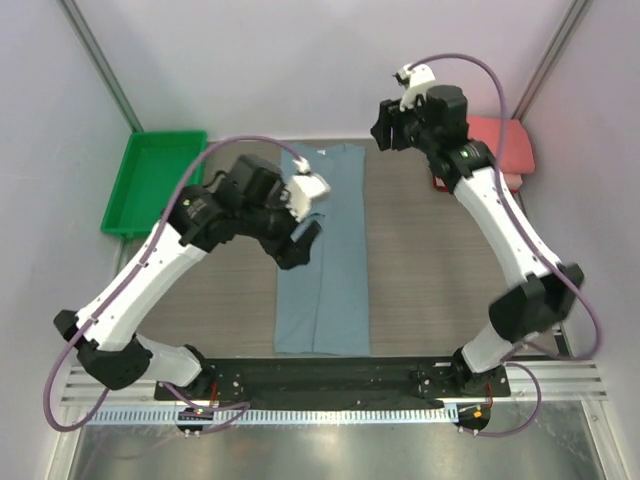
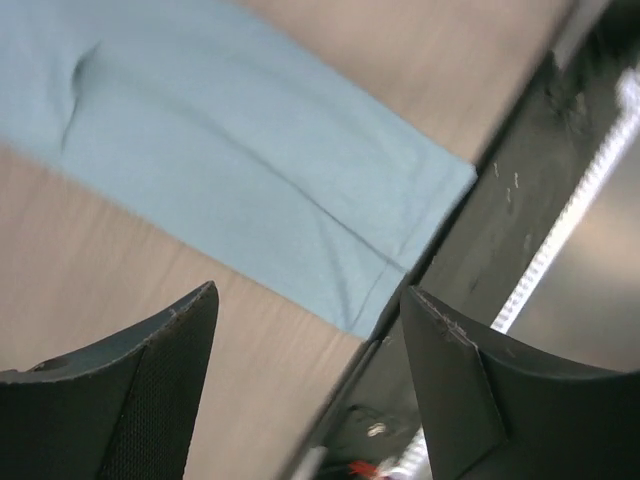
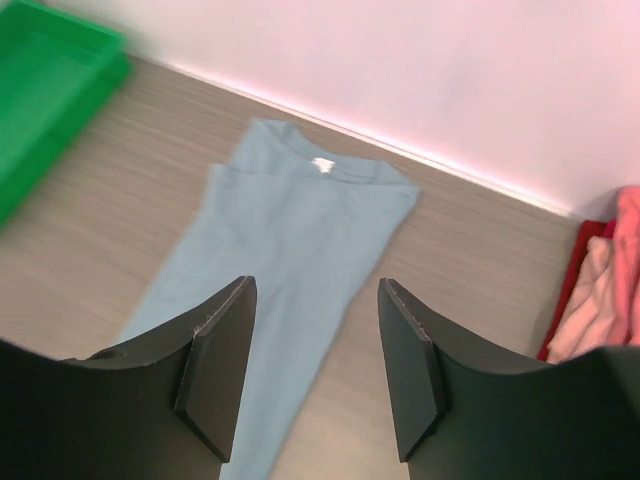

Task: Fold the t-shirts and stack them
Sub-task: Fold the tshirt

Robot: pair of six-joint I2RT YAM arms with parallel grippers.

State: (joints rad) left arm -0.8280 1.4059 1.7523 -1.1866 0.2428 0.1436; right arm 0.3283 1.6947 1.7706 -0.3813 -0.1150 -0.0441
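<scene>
Blue-grey t-shirt (image 1: 335, 300), folded into a long strip, lies on the table (image 1: 420, 260), collar at the far end. Left gripper (image 1: 298, 245) hovers over its left edge — jaws wide apart, empty. Right gripper (image 1: 385, 128) hangs raised near the pink folded shirts (image 1: 505, 145) — jaws apart, holding nothing.

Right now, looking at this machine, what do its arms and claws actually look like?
The left arm and right arm are slim white shells with bulky black joints and bases. A thin purple cable loops along each to a small white box at the wrist. The left gripper and right gripper are black, with two wedge-shaped fingers.
</scene>
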